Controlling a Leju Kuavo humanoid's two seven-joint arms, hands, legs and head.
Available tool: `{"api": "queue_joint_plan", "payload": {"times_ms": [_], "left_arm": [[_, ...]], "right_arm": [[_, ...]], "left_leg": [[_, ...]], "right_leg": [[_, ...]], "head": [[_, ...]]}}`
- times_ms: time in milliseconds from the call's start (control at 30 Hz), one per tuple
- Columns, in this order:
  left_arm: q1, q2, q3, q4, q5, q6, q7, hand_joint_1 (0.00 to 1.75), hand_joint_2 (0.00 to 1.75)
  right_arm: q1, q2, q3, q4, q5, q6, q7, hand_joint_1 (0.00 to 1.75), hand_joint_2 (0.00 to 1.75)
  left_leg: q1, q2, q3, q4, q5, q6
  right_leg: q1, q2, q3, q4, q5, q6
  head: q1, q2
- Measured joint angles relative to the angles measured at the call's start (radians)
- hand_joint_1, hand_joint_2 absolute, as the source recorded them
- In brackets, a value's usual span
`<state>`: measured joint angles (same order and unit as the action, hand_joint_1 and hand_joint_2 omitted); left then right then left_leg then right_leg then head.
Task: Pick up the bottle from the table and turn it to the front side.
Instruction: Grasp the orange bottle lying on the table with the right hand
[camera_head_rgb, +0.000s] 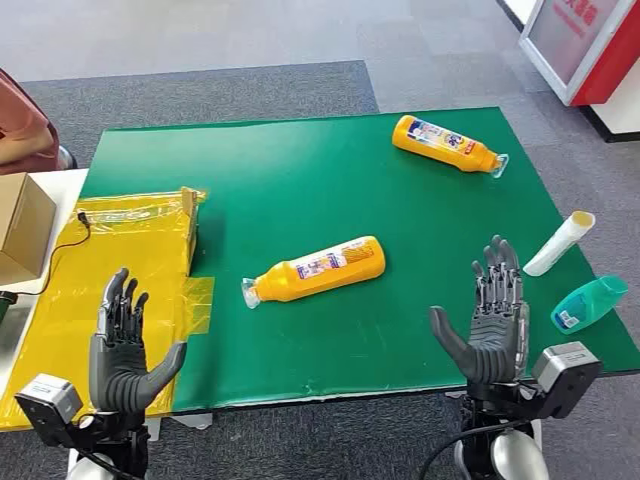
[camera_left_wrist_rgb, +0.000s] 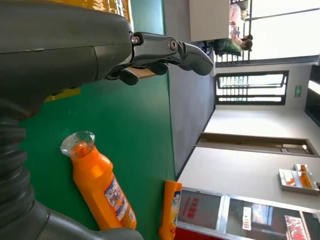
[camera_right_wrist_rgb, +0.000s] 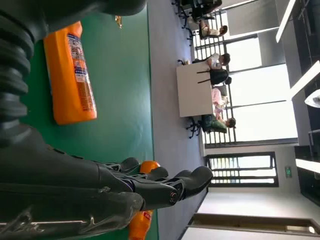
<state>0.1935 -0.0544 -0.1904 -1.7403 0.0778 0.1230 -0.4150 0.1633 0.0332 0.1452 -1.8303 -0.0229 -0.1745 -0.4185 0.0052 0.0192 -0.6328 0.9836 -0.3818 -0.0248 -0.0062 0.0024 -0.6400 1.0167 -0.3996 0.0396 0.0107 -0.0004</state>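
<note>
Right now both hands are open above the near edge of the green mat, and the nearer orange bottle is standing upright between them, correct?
Not quite. The nearer orange bottle lies on its side, as the head view shows. The left hand and right hand are indeed open, with nothing in them.

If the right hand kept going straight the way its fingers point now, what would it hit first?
Probably nothing soon. The right hand is open, fingers pointing forward over bare green mat. The far orange bottle lies roughly ahead, the near orange bottle off to its left. Height is unclear.
</note>
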Motion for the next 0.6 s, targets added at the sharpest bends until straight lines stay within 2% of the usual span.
{"api": "queue_joint_plan", "payload": {"times_ms": [333,433,500,533,600], "left_arm": [[0.0,0.0,0.0,0.0,-0.016,0.012,-0.006,0.0,1.75],[0.0,0.001,0.0,0.0,-0.049,0.033,-0.006,0.0,1.75],[0.004,0.001,0.0,-0.002,-0.078,0.055,-0.006,0.0,1.75],[0.008,0.0,0.001,-0.006,-0.098,0.067,-0.006,0.0,1.75],[0.024,-0.003,0.004,-0.027,-0.145,0.084,-0.002,0.0,1.75]], "right_arm": [[0.0,0.003,-0.007,-0.006,-0.053,0.015,-0.01,0.0,1.75],[0.0,0.007,-0.013,-0.008,-0.024,-0.013,-0.015,0.0,1.75],[0.001,0.008,-0.019,-0.01,0.081,-0.095,0.001,0.0,1.75],[0.001,0.008,-0.021,-0.012,0.189,-0.163,0.029,0.0,1.75],[0.001,0.008,-0.024,-0.016,0.531,-0.293,0.146,0.0,1.75]], "left_leg": [[0.0,0.0,0.0,0.0,0.0,0.0],[0.0,0.0,0.0,0.0,0.0,0.0],[0.0,0.0,0.0,0.0,0.0,0.0],[0.0,0.0,0.0,0.0,0.0,0.0],[0.0,0.0,0.0,0.0,0.0,0.0]], "right_leg": [[0.0,0.0,0.0,0.0,0.0,0.0],[0.0,0.0,0.0,0.0,0.0,0.0],[0.0,0.0,0.0,0.0,0.0,0.0],[0.0,0.0,0.0,0.0,0.0,0.0],[0.0,0.0,0.0,0.0,0.0,0.0]], "head": [[0.0,0.0],[0.0,0.0],[0.0,0.0],[0.0,0.0],[0.0,0.0]]}}
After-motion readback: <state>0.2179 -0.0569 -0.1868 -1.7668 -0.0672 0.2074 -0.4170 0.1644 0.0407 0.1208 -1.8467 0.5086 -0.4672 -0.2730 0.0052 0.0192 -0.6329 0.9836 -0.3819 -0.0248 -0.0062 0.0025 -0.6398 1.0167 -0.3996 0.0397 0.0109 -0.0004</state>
